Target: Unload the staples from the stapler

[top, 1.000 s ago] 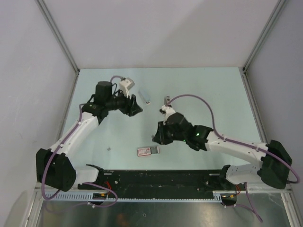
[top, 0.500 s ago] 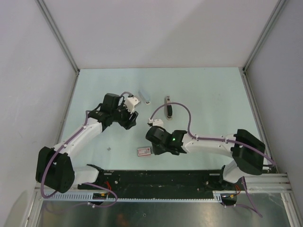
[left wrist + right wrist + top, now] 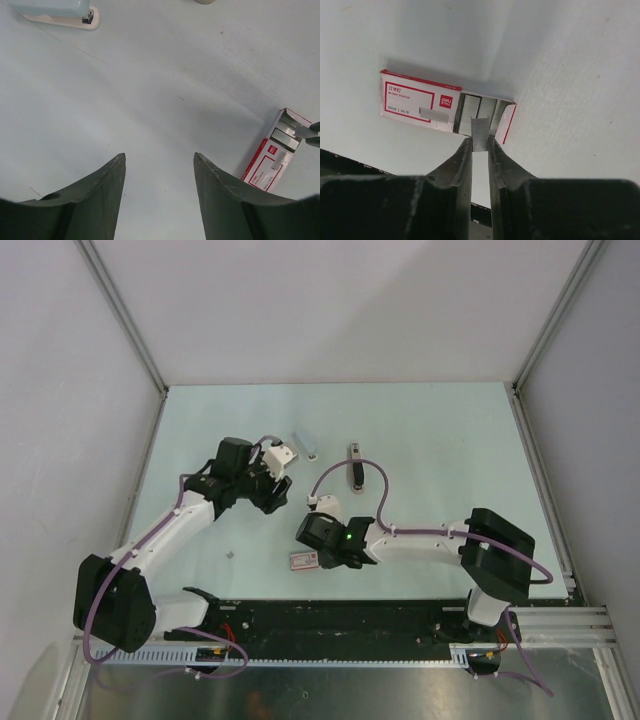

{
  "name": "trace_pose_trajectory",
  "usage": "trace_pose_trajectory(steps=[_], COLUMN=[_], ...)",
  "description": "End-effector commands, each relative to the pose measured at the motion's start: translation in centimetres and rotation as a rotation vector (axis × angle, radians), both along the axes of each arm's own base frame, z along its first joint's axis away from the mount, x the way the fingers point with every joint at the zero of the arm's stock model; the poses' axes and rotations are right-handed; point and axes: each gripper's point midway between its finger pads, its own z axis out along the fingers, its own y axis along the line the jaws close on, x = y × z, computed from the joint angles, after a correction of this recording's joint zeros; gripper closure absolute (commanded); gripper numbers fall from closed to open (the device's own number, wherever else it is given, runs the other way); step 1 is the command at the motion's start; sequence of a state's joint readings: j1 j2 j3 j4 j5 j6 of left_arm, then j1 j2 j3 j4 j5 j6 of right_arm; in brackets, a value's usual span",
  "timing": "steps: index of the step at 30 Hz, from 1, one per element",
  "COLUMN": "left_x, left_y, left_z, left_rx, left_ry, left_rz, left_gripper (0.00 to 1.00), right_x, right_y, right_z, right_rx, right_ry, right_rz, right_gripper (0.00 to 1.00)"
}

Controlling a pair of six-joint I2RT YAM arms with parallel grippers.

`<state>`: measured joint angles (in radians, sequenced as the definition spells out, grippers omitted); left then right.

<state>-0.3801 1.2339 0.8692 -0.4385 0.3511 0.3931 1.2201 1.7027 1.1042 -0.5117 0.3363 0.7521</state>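
Note:
A red-and-white staple box [image 3: 415,102] lies flat near the table's front, its open end showing several staple strips; it also shows in the top view [image 3: 301,559] and the left wrist view [image 3: 270,165]. My right gripper [image 3: 480,142] is shut on a short silver staple strip [image 3: 480,131], held at the box's open end. In the top view the right gripper [image 3: 325,554] sits right beside the box. A light blue stapler [image 3: 55,11] lies at the back [image 3: 305,445]. My left gripper [image 3: 159,157] is open and empty over bare table, between stapler and box [image 3: 277,497].
A black stapler lies at the back centre, under the right arm's cable. A tiny speck [image 3: 231,554] lies left of the box. A black rail [image 3: 340,625] runs along the near edge. Grey walls close in the sides.
My right arm lowered its gripper to the box's open end. My left gripper drew back from the stapler toward the middle.

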Motion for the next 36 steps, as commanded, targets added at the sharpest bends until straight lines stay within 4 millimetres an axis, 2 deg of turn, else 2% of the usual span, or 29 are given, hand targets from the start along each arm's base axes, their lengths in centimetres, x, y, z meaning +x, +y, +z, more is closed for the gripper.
trace_pose_trajectory(steps=[1, 22, 36], left_x=[-0.6, -0.9, -0.9], left_y=[-0.5, -0.9, -1.0], left_z=[1.0, 1.2, 1.5], left_rx=[-0.022, -0.036, -0.042], left_ry=[-0.027, -0.023, -0.028], left_rz=[-0.037, -0.045, -0.044], left_gripper=[0.38, 0.38, 0.39], right_x=[0.8, 0.7, 0.7], right_y=[0.6, 0.5, 0.7], right_z=[0.8, -0.4, -0.4], right_rx=[0.011, -0.004, 0.001], right_ry=[-0.031, 0.011, 0.010], right_rz=[-0.046, -0.043, -0.039], right_gripper=[0.98, 0.97, 0.77])
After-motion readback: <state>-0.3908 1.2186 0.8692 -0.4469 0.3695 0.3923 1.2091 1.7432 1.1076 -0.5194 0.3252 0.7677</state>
